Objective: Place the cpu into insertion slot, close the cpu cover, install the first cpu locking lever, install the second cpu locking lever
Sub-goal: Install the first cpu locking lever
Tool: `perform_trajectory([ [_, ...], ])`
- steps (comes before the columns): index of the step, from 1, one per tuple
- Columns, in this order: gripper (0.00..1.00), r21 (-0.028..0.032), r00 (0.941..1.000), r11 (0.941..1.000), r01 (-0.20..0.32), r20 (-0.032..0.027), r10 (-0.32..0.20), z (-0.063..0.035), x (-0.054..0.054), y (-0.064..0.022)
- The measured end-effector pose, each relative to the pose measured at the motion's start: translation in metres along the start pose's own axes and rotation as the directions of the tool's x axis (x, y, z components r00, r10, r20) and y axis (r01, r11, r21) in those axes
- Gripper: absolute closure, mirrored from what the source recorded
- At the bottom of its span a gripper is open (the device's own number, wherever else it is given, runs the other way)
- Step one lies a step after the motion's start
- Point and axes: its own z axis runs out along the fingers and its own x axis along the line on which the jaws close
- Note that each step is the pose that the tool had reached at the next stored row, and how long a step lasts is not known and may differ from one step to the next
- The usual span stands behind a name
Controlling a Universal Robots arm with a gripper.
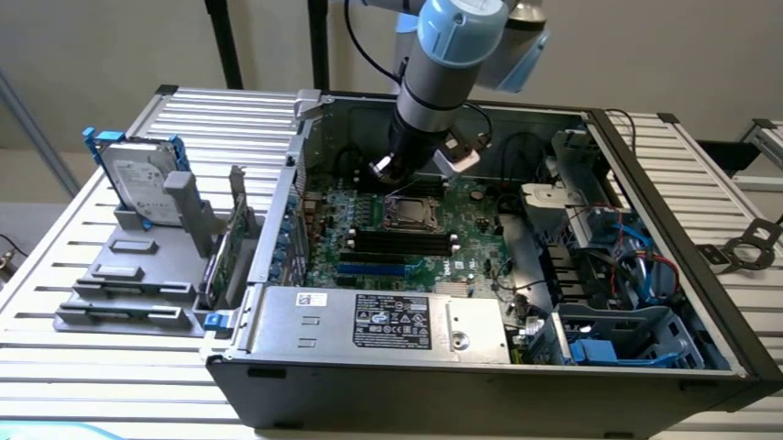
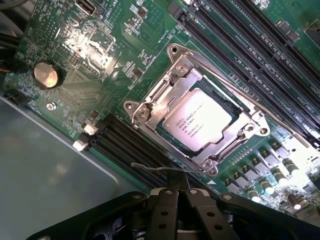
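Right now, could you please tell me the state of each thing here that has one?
cpu: seated in the socket, label up.
cpu cover: down flat around the cpu.
locking lever: raised at an angle from the socket; not latched.
gripper: shut, tip at the locking lever.
computer case: open, its inside exposed.

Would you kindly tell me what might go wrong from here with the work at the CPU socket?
1. The locking lever beside the gripper is thin wire, so it may slip free before hooking.
2. The memory slots lie right next to that lever, and a sideways push might scrape them.
3. The cpu cover sits over the cpu; uneven lever force could shift it.
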Motion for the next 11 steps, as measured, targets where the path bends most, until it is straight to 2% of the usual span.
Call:
perform_trajectory([
  [11,0.89,-0.0039,1.0,1.0,0.0,0.0031,0.0,0.0002,-0.0018,-0.0003],
])
